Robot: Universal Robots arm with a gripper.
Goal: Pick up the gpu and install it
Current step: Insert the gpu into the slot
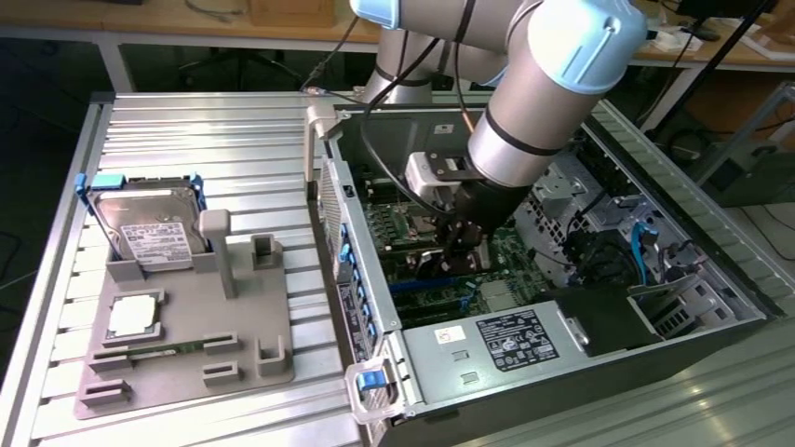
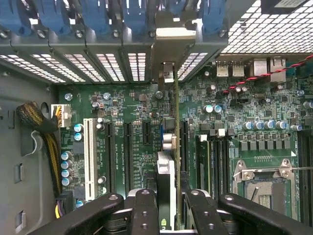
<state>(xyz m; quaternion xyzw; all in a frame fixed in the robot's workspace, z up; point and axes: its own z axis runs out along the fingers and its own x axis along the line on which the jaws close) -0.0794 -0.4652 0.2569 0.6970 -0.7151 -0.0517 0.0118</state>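
pincer (image 2: 168, 208): closed on the gpu (image 2: 168, 161), fingers (image 2: 144, 210) clamping either side of the card | gpu: held on edge, upright over the motherboard (image 2: 132, 132) slots, end bracket toward the rear slot covers (image 2: 137, 66) | arm (image 1: 546, 93): reaching down into the open computer case (image 1: 695, 279) | hard drive (image 1: 149, 233): in the grey holder (image 1: 236, 345) on the counter (image 1: 199, 130), at the exterior view's left

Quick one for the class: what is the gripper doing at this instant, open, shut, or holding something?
Gripper: shut on the gpu, held edge-on above the motherboard inside the computer case.
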